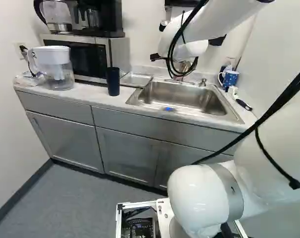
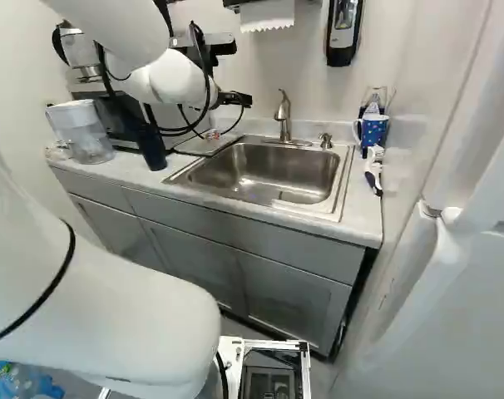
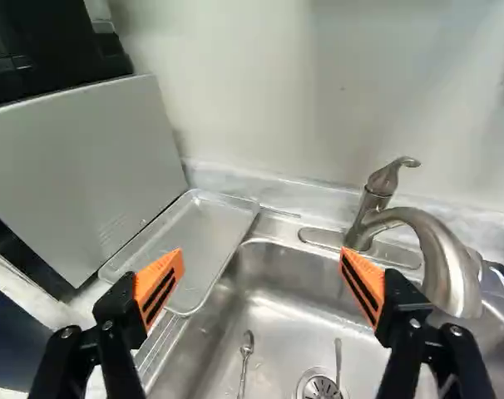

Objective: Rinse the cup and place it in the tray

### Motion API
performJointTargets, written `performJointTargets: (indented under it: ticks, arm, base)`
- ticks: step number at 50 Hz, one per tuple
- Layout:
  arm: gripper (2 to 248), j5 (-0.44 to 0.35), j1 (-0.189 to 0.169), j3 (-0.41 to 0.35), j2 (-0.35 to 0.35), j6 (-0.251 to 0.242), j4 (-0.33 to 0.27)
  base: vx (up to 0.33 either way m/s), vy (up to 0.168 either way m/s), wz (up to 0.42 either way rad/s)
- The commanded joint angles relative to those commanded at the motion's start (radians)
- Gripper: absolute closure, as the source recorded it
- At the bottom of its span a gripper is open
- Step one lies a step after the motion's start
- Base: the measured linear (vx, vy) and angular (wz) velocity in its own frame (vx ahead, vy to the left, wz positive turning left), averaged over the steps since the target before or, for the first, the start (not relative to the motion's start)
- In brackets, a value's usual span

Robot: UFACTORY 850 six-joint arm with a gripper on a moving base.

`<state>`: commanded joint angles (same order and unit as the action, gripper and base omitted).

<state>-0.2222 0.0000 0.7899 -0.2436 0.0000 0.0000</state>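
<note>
— Which step is in hand?
— The approach to the cup, it would be judged. In the counter (image 1: 93, 94) is set the sink (image 2: 235, 184), where no rinsing is being done.

— And the gripper (image 3: 262, 262)?
— Its fingers are spread wide above the sink's left end, with nothing held between them.

— Where is the cup to be found?
— A dark cup (image 1: 113, 82) is stood upright left of the sink, between the microwave and the counter's front edge. A spotted mug (image 2: 373, 131) is seen at the counter's right end, but the dark cup seems likelier to be meant.

— What is called for next?
— The gripper should be brought left and down, closed around the cup's sides, then carried over the sink's left rim.

— How much room is given?
— The microwave (image 1: 88, 62) would be best kept clear of, as its side is close by the tray (image 3: 194, 241). The tray's raised edge is set just beside the sink's rim and could be knocked. Room is offered over the basin, though the faucet (image 3: 431, 249) must be skirted. Only two thin utensils are low enough to be passed over.
</note>
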Motion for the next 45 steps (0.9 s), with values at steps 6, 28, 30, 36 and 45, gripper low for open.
performJointTargets:
  ticks: [6,28,30,36,45]
  arm:
    - [3,0.000,0.000,0.000,0.000,0.000,0.000]
    - [3,0.000,-0.013,0.027,0.031,0.000,0.000]
    - [3,0.000,-0.017,0.035,0.040,0.000,0.000]
    - [3,0.000,-0.030,0.062,0.069,0.000,0.000]
    - [3,0.000,-0.048,0.101,0.112,0.000,0.000]
  base:
    - [-0.004,-0.002,0.001]
    - [-0.003,0.001,0.001]
    - [0.000,0.000,0.000]
    - [0.000,0.000,0.000]
    - [0.000,0.000,0.000]
